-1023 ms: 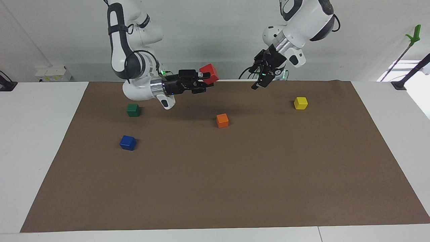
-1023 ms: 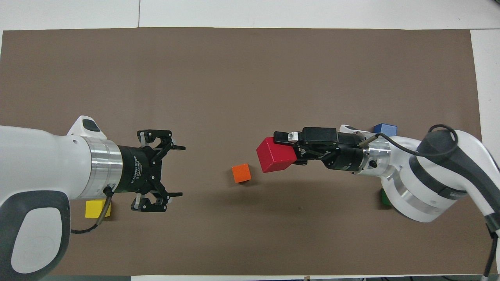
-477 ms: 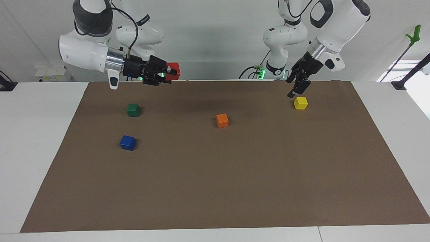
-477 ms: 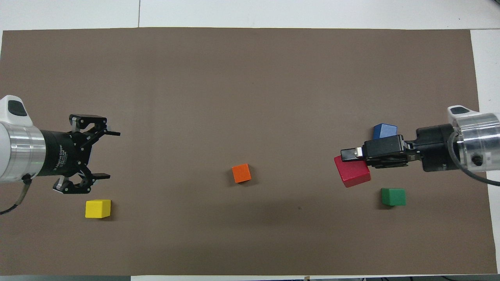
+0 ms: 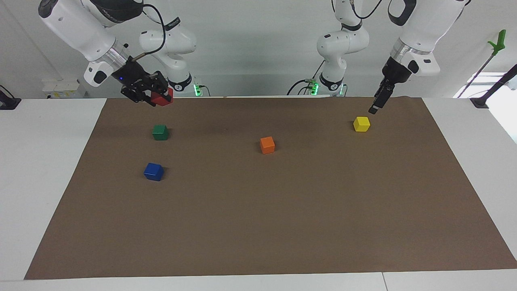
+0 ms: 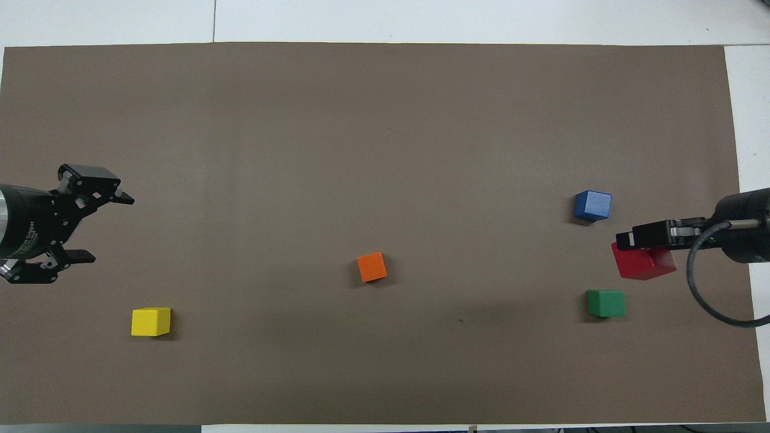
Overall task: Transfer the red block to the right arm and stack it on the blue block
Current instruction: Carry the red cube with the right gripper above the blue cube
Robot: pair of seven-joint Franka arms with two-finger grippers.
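My right gripper (image 5: pixel 155 97) is shut on the red block (image 5: pixel 162 98) and holds it in the air at the right arm's end of the table, over the mat, about midway between its front and back edges. In the overhead view the right gripper (image 6: pixel 628 252) and the red block (image 6: pixel 643 266) show between the blue block (image 6: pixel 592 205) and a green block (image 6: pixel 606 303). The blue block (image 5: pixel 154 171) lies alone on the mat. My left gripper (image 5: pixel 375 106) is open and empty, up in the air over the mat beside a yellow block (image 5: pixel 361 124). It also shows in the overhead view (image 6: pixel 108 230).
A brown mat (image 5: pixel 282 222) covers the table. The green block (image 5: pixel 160 132) lies nearer to the robots than the blue block. An orange block (image 5: pixel 267 144) lies mid-mat, also in the overhead view (image 6: pixel 372 267). The yellow block (image 6: pixel 151 321) lies toward the left arm's end.
The right gripper has carried the red block from over the middle of the mat back to the right arm's end. The open left gripper has drawn back to its own end.
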